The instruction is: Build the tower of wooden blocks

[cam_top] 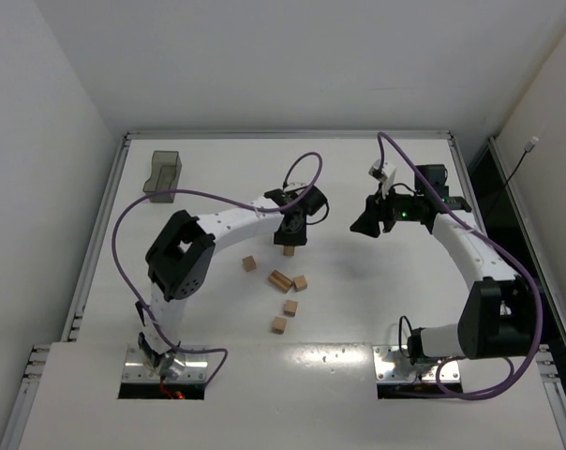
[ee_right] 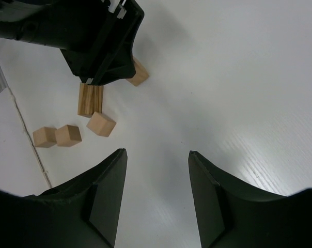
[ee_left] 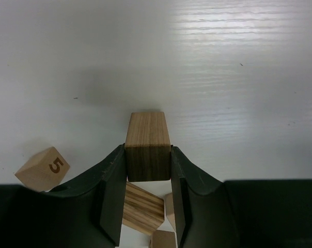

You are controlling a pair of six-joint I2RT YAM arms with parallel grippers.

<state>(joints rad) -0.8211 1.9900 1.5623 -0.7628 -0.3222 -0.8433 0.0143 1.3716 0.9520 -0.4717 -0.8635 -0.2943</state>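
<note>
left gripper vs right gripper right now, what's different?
Grip: the left gripper is shut on a wood block; the right gripper is open and holds nothing.
Position: the left gripper sits next to the loose wood blocks; the right gripper is off to the side, over a bare part of the table.
Shared: both are black and two-fingered.

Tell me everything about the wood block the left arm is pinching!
The pinched block is a small cube of light tan wood with fine grain lines. The two faces that show are plain, with no number, and the nearer one is in shadow. It sits straight, squeezed on two opposite sides by the dark fingers of the left gripper. Whether it touches the table is unclear.
</note>
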